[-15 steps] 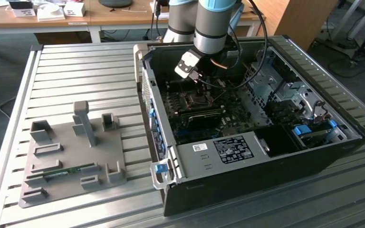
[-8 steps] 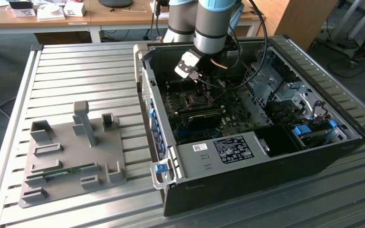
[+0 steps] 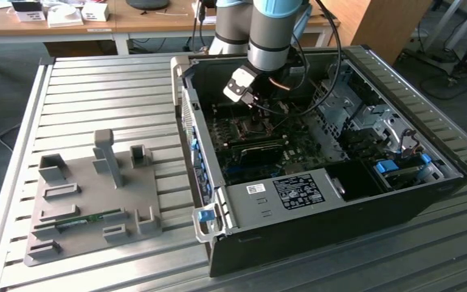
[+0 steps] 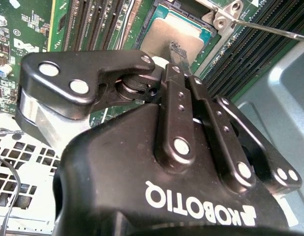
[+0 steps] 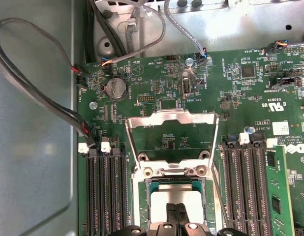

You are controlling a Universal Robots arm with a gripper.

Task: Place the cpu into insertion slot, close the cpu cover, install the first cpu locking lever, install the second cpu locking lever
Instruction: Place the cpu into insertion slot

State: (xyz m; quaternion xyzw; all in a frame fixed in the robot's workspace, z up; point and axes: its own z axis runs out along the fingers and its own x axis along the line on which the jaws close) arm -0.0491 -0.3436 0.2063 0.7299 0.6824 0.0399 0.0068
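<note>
The open case (image 3: 298, 243) fills the right half of the exterior view, and the arm reaches down into its upper middle. Inside lies the green motherboard (image 5: 157, 93), with a bundle of cables (image 5: 39, 93) looping along its edge.

The cover (image 5: 172, 116) is swung back on its hinge, and bare board shows through its window; it is not yet closed. Just beside the hinge is the slot (image 5: 140, 201), and the cpu (image 5: 175, 194) lies flat inside it. I cannot tell whether it is seated flush at every corner.

The claw (image 5: 175, 211) is over the middle of the cpu with its two fingers pressed together and nothing between them. Both wrist views put the tips right at the chip's face, either touching it or just above it.

The main risk, as I judge it, is in that closeness.
- A downward push or sideways drag from the closed tips could skew the cpu in the slot and bend the contacts below.
- If the chip sits crooked, bringing the cover down would clamp it wrongly.
- The thin lever (image 4: 275, 28), which stands free beside the slot, could catch the claw's linkage.
- The cables could snag the wrist.
</note>
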